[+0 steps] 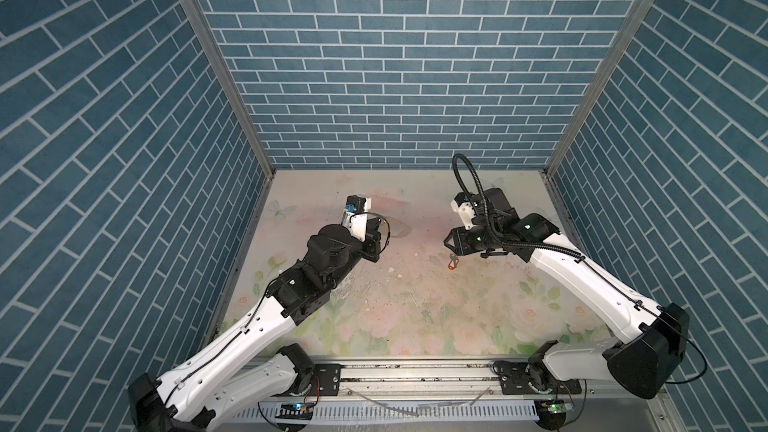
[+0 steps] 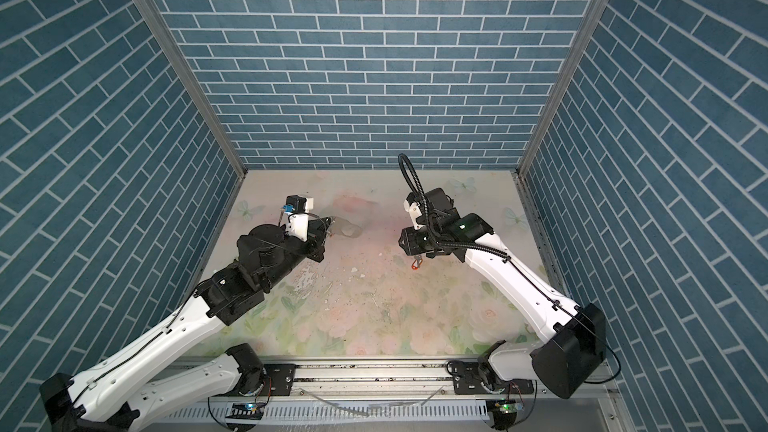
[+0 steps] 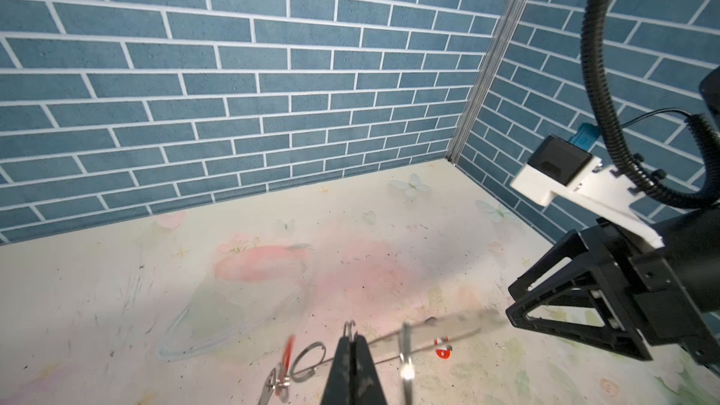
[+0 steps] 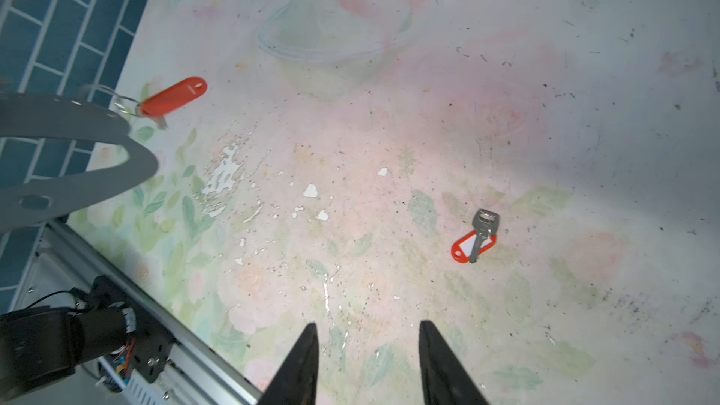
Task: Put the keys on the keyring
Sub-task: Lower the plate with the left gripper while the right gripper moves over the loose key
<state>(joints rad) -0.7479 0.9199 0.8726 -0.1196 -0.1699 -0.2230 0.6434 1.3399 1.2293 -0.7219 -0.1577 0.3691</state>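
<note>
My left gripper (image 3: pixel 352 340) is shut on the keyring (image 4: pixel 58 118), a dark grey flat oval loop held above the table. From the left wrist view it shows edge-on, with silver rings (image 3: pixel 307 356) along it. One key with a red tag (image 4: pixel 173 97) hangs from a ring on it. The other key (image 4: pixel 481 233) lies flat on the table with its orange tag, and it appears in both top views (image 1: pixel 453 261) (image 2: pixel 417 263). My right gripper (image 4: pixel 368 344) is open with nothing between its fingers. It hovers just above and behind that key (image 1: pixel 449 243).
The floral table (image 1: pixel 415 317) has chipped white patches (image 4: pixel 226 177) near the middle. Blue brick walls (image 1: pixel 399 76) close in the back and both sides. A metal rail (image 1: pixel 415 371) runs along the front edge.
</note>
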